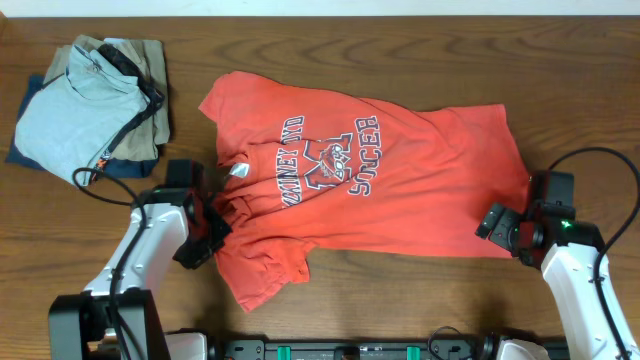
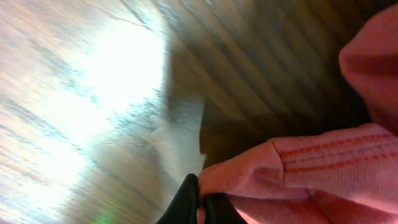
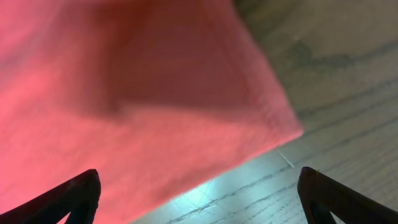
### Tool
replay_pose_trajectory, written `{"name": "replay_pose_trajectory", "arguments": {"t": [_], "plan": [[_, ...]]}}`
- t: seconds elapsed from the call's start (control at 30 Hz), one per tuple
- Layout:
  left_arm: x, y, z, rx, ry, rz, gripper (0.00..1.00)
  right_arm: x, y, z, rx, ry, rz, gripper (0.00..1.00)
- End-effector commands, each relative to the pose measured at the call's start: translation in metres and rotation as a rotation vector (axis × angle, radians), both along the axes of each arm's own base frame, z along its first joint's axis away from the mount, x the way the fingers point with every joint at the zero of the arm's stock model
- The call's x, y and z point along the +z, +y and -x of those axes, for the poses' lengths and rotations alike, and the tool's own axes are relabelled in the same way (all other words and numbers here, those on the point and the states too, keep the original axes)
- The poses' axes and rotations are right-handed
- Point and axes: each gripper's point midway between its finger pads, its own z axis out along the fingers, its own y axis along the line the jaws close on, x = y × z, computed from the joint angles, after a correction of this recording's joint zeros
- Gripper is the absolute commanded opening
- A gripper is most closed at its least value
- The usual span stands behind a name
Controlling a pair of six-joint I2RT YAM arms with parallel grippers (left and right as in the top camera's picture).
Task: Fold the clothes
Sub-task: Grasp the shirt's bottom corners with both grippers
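Dark wooden table (image 1: 420,45) fills the view. Well to the left of the coral T-shirt (image 1: 420,190) sits a pile, a light blue shirt (image 1: 65,115) over a tan garment (image 1: 135,60). At the T-shirt's left edge the left gripper (image 1: 207,235) is clamped on a stitched hem; sleeve or collar, I can't tell. The T-shirt lies chest-up and rumpled mid-table. At its lower right corner the right gripper (image 1: 497,222) hangs with fingers wide apart. I'd have it pinch that corner before either arm lifts, then draw both ends taut so the fold lands flat.
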Motion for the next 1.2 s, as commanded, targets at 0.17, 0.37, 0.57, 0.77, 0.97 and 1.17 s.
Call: {"name": "replay_pose_trajectory", "arguments": {"t": [0.17, 0.37, 0.57, 0.77, 0.97, 1.17], "plan": [[-0.001, -0.013, 0.009, -0.074, 0.026, 0.047, 0.06, -0.012, -0.022, 0.005, -0.166, 0.043, -0.006, 0.99], [-0.001, -0.021, 0.01, -0.113, 0.028, 0.047, 0.06, -0.026, -0.027, 0.011, -0.202, 0.099, -0.026, 0.99], [-0.001, -0.029, 0.012, -0.157, 0.033, 0.047, 0.07, -0.039, -0.028, 0.007, -0.202, 0.118, -0.035, 0.99], [-0.002, -0.034, 0.014, -0.182, 0.038, 0.046, 0.36, -0.05, -0.028, 0.005, -0.201, 0.142, -0.04, 0.74], [-0.009, -0.033, 0.026, -0.181, 0.07, 0.046, 0.64, -0.053, -0.028, 0.006, -0.201, 0.154, -0.042, 0.18], [-0.018, -0.036, 0.026, -0.182, 0.043, 0.062, 0.65, -0.053, -0.028, 0.006, -0.201, 0.155, -0.042, 0.05]]}}
